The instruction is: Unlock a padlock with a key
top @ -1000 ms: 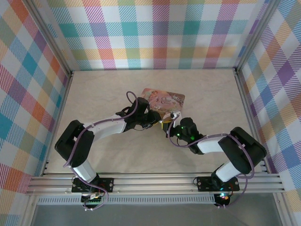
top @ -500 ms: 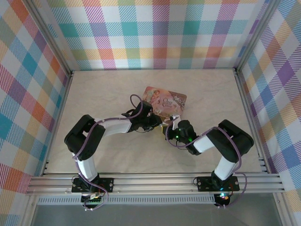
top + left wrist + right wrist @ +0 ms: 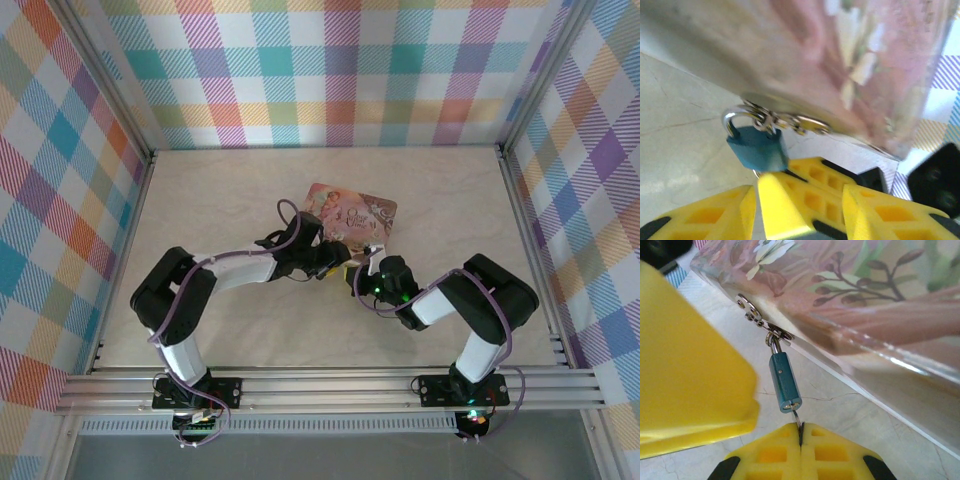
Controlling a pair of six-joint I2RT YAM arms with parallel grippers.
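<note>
The padlock point(image 3: 784, 382) hung from the hasp of the pink tin point(image 3: 865, 305), over the bench point(image 3: 875, 435). The right pincer point(image 3: 801, 437) was clamped together on the key point(image 3: 798, 419), whose tip seemed to sit in the keyhole. The left pincer point(image 3: 797, 200) stood apart, just beside the padlock.

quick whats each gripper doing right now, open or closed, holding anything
left gripper: open, holding nothing
right gripper: closed on the key, which sits in the padlock
</note>
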